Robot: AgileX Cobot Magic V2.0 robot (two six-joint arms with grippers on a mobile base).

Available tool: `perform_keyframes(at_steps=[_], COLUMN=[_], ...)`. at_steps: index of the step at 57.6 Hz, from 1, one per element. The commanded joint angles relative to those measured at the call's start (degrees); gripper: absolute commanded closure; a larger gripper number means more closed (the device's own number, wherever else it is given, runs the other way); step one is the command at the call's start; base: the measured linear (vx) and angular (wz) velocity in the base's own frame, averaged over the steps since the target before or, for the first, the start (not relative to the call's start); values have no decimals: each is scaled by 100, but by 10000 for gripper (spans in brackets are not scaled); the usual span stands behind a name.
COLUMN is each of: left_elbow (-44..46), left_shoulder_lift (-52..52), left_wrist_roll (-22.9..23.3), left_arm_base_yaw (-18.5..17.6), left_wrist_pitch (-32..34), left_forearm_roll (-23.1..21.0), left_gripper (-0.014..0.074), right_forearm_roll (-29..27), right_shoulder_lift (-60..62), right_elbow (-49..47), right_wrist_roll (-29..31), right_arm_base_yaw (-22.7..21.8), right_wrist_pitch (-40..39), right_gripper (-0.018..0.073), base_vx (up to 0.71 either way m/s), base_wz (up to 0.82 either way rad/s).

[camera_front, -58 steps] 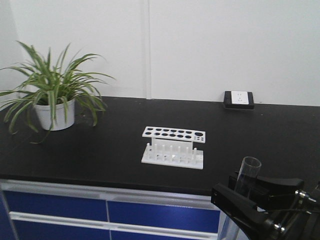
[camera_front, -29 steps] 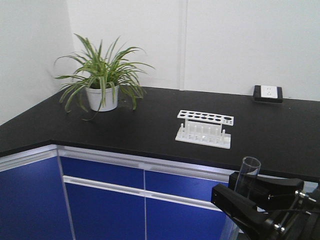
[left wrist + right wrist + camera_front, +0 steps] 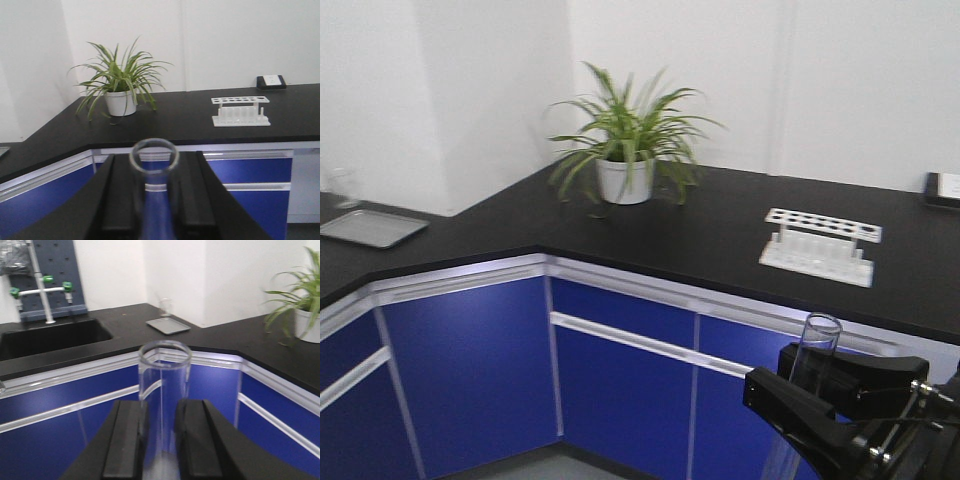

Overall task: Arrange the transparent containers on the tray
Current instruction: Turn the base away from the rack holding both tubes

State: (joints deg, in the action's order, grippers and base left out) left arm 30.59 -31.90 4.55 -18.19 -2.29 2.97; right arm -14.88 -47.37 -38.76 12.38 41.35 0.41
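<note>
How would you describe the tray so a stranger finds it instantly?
Follow the black counter left past the plant and round the corner. The tray lies flat there, before the sink. It is the only shallow grey metal rectangle, with a glass near it.

One clear test tube (image 3: 155,197) stands upright in the left tool (image 3: 155,159), another tube (image 3: 164,382) in the right tool (image 3: 163,410).

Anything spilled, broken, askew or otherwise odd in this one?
Nothing stands out. The left test tube and right test tube look intact between closed jaws; the rack stands level on the counter, the tray lies flat.
</note>
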Motion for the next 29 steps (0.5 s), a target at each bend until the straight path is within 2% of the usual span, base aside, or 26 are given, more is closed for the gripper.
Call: perform_keyframes(at_steps=[1,29], left_elbow=[167,167], left_shoulder_lift=[-26,-26], left_wrist_roll=[23,23], left_arm_base_yaw=[-34,-34], left_wrist_pitch=[478,478], left_forearm_roll=[-51,-51], left_gripper=[548,548], right_forearm_roll=[4,4], right_shoulder_lift=[41,41], right_elbow=[-176,-176], right_wrist_roll=[52,52], right_arm_base_yaw=[-23,-23], right_wrist_pitch=[-463,-463], right_gripper=[358,358], base_vx=[-15,-13], base_wz=[52,61])
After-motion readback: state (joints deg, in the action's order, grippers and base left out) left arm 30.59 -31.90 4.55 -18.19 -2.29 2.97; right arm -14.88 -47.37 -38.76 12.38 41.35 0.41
